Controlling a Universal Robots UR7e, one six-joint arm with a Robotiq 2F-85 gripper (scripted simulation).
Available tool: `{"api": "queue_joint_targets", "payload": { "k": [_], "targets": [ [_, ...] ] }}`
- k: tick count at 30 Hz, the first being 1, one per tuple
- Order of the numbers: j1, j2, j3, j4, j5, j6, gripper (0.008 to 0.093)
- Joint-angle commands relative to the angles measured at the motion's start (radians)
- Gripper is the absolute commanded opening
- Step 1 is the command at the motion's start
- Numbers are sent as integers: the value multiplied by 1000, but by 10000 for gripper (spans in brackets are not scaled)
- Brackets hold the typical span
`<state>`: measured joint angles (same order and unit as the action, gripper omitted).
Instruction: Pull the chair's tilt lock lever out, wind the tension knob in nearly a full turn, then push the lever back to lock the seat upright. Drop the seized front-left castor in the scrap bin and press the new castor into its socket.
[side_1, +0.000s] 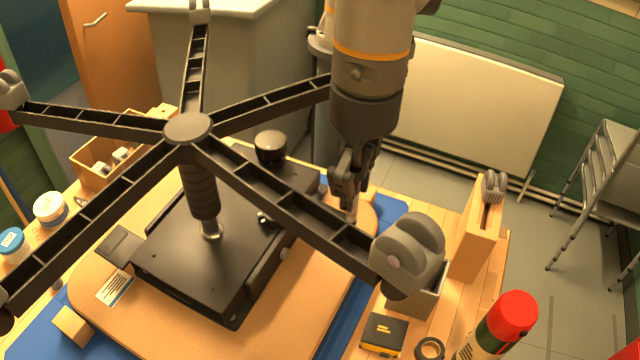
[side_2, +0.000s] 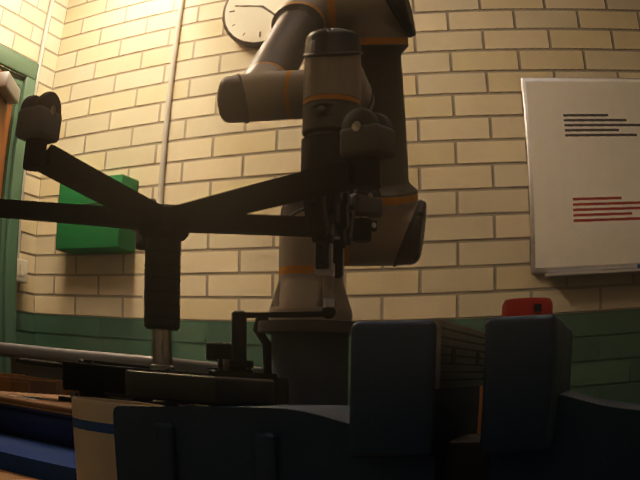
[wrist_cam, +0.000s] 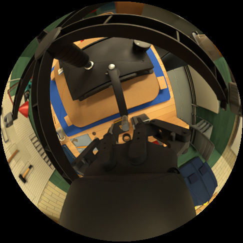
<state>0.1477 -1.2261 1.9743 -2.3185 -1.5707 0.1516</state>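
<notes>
The tilt lock lever reaches out from the black seat mechanism plate, and its tip lies between the fingers of my gripper. My gripper hangs just behind one spoke of the upturned chair base and is open, holding nothing. The black tension knob stands on the far side of the plate. A grey castor sits at the end of the near spoke. Another castor rests on top of a wooden stand to the right.
The chair's cork-coloured seat lies upside down on a blue mat. A small open bin sits under the near castor. A parts tray, jars, a black box and a red-capped can ring the bench.
</notes>
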Motion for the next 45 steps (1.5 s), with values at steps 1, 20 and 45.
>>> {"api": "queue_joint_targets", "payload": {
  "k": [1,20,45],
  "targets": [
    [0,-6,-3,7,0,0,420],
    [0,-64,-39,102,0,0,420],
    [0,-65,-39,102,0,0,680]
  ]
}}
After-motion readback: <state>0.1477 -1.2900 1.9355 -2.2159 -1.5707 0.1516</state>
